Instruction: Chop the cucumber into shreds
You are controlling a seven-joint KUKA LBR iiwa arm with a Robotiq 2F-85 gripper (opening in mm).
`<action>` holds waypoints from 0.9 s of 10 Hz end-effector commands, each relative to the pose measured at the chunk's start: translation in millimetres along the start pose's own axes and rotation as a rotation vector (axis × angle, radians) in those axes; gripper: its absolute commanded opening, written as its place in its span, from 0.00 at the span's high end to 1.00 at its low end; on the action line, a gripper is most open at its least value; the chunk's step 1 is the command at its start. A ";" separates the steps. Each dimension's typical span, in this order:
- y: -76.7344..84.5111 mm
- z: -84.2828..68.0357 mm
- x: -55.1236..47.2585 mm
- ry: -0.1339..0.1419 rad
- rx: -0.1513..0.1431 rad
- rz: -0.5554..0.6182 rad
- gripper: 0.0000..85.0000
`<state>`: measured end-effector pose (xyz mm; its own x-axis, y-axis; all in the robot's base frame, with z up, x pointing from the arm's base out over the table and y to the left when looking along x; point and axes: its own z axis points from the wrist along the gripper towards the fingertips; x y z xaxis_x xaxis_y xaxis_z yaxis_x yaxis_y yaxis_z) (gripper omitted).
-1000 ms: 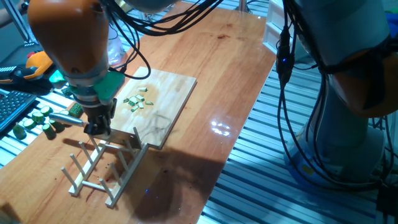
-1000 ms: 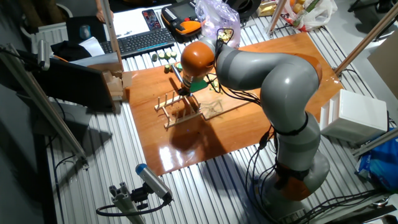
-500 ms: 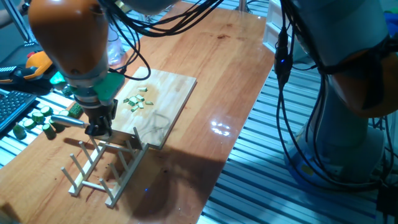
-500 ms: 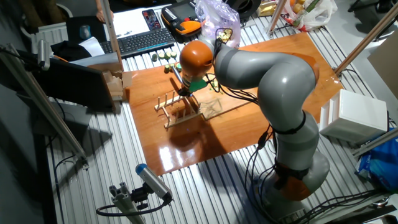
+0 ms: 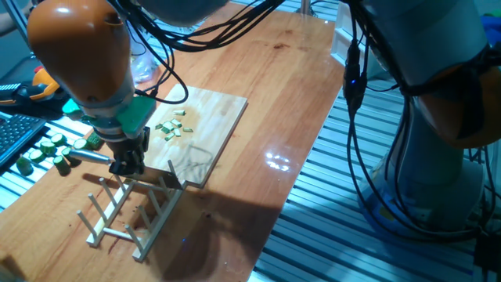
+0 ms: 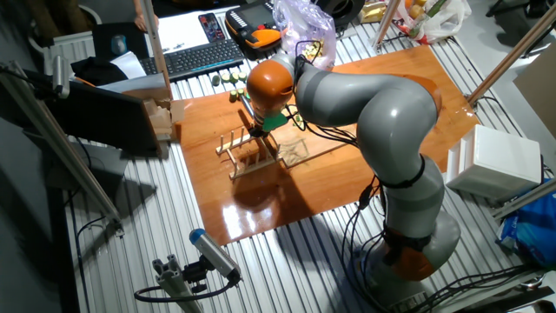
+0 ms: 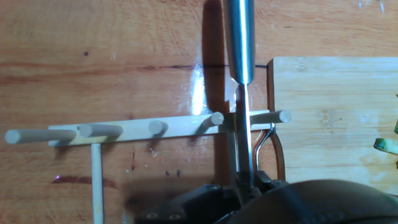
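The shreds (image 5: 174, 125) lie as small pale green bits on the wooden board (image 5: 215, 117); one bit shows at the right edge of the hand view (image 7: 387, 145). No whole cucumber slice is on the board. My gripper (image 5: 125, 163) is opening around a metal knife whose silver handle (image 5: 84, 155) sticks out to the left. In the hand view the handle (image 7: 239, 37) points away from me, and the thin blade (image 7: 244, 137) runs edge-on between two pegs of the wooden rack (image 7: 149, 127). The gripper (image 7: 245, 186) sits low over that rack (image 5: 129, 207), just off the board's near corner.
Thick dark green cucumber chunks (image 5: 43, 153) lie at the table's left edge beside a keyboard (image 5: 16, 133). An orange tool (image 6: 261, 36) and a plastic bag (image 6: 300, 22) sit behind the table. Cables hang from the arm over the board.
The arm has shifted slightly left and lower, carrying the knife with it. The handle now sits a little lower over the rack. The shreds have not moved.
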<state>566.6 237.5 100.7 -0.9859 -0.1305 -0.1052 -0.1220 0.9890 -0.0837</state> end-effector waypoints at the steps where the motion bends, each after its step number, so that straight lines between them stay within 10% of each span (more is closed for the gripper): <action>1: 0.0 -1.2 -0.6 0.010 -0.001 0.000 0.60; 9: 6.0 7.3 4.1 0.031 -0.019 0.021 0.60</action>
<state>562.5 242.7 92.2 -0.9914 -0.1065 -0.0759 -0.1018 0.9928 -0.0630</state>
